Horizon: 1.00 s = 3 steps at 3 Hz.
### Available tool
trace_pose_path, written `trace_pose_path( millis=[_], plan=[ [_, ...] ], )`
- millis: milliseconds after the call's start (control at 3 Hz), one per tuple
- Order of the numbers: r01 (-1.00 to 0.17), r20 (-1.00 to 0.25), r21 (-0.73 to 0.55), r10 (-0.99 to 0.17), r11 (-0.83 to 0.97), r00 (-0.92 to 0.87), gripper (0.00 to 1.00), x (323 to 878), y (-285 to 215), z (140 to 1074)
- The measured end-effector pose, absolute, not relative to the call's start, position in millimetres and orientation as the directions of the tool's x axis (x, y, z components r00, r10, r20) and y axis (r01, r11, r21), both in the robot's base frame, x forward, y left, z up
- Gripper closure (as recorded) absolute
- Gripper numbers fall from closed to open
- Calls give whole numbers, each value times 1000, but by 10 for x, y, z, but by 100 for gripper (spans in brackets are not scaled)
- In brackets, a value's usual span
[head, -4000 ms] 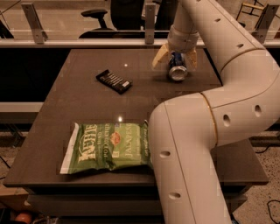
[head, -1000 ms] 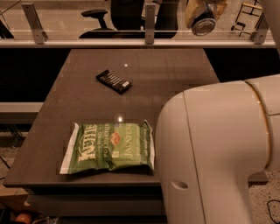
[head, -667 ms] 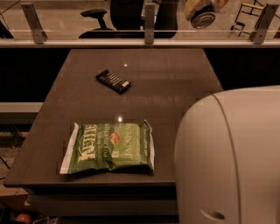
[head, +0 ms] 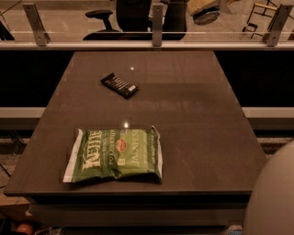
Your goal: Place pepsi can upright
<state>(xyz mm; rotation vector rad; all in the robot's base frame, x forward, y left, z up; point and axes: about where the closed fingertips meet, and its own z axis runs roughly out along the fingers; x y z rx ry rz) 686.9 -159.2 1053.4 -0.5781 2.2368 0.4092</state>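
Camera view's top edge shows the gripper (head: 205,10) clamped on the pepsi can (head: 206,18). Both hang clear of the counter (head: 193,119).

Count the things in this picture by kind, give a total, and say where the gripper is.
can: 1, held in the gripper at the top edge, beyond the far side of the table
black packet: 1, on the table
green bag: 1, on the table
Total: 3
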Motion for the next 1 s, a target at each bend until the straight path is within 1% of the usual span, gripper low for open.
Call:
trace_pose_path(
  millis=[333,667,1000],
  plan=[
    [-613,-821,127,-264,780,-507,100,6803,-1499,10549],
    [-657,-854,146,-241,739,-461,100,6801,-1447,10489],
    [-685,-881,137,-228,715,-414,100,6835,-1431,10382]
  ],
)
